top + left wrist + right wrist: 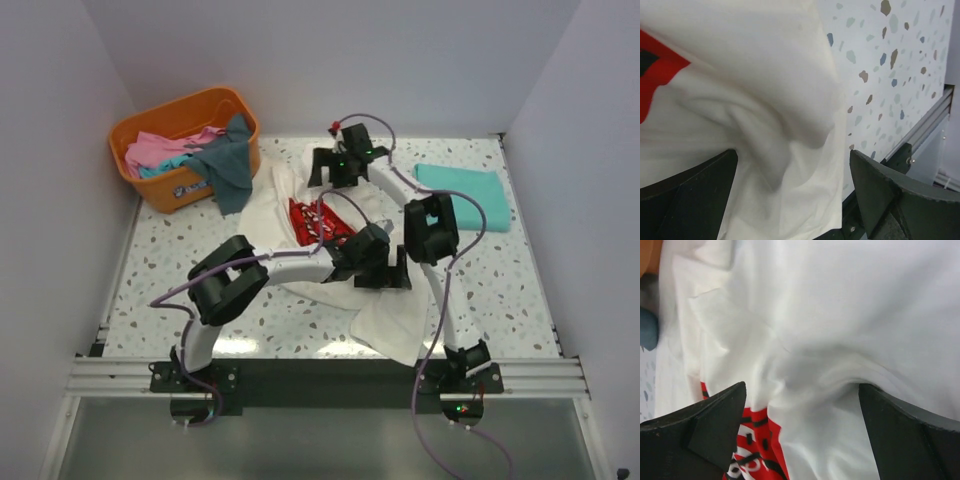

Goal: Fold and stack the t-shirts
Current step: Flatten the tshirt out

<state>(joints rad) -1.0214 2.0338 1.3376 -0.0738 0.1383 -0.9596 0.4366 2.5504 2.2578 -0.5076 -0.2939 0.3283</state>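
Observation:
A cream-white t-shirt (392, 312) with a red print (316, 221) lies crumpled across the middle of the table. My left gripper (385, 272) is down on its near right part, open; in the left wrist view its fingers straddle a raised fold of the white cloth (765, 75) close to the shirt's edge. My right gripper (335, 170) is at the shirt's far end, also open, and its fingers straddle a ridge of white cloth (840, 305) beside the red print (755, 450). A teal-green t-shirt (463, 189) lies folded at the far right.
An orange basket (150, 125) stands at the far left, holding pink cloth (150, 150) and a dark grey-blue t-shirt (232, 168) draped over its rim. The aluminium rail (330, 372) runs along the near edge. Walls close in on three sides.

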